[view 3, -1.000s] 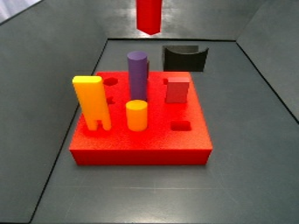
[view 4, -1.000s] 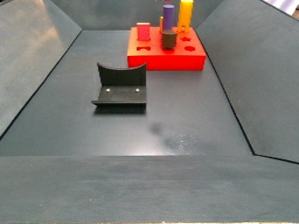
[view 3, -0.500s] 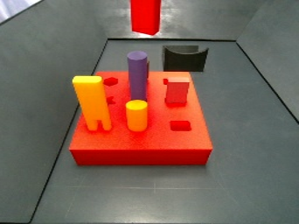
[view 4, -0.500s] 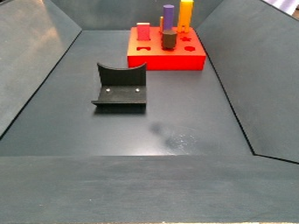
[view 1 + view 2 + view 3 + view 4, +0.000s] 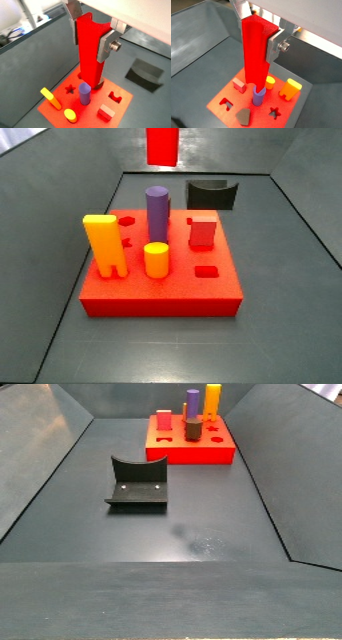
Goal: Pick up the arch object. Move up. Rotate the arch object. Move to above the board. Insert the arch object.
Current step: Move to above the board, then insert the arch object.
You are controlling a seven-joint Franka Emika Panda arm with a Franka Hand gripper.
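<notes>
The arch object [image 5: 89, 50] is a long red block with a curved notch at its upper end. It hangs upright between my fingers and shows in both wrist views [image 5: 254, 55]. The gripper [image 5: 90, 37] is shut on it, high above the red board [image 5: 90, 107], which also shows in a wrist view [image 5: 258, 109]. In a side view only the block's lower end [image 5: 162, 145] shows, at the upper edge, above the back of the board [image 5: 160, 293]. The gripper is out of both side views.
On the board stand a purple cylinder [image 5: 156, 213], a yellow forked piece [image 5: 104, 245], an orange cylinder [image 5: 156, 260] and a red block [image 5: 202, 230]. The dark fixture [image 5: 211, 195] stands on the floor behind the board and shows in the far side view [image 5: 136, 484]. Sloped grey walls ring the floor.
The red arch object has risen a little in the side view; less of its lower end shows now. The board and the fixture have not moved.
</notes>
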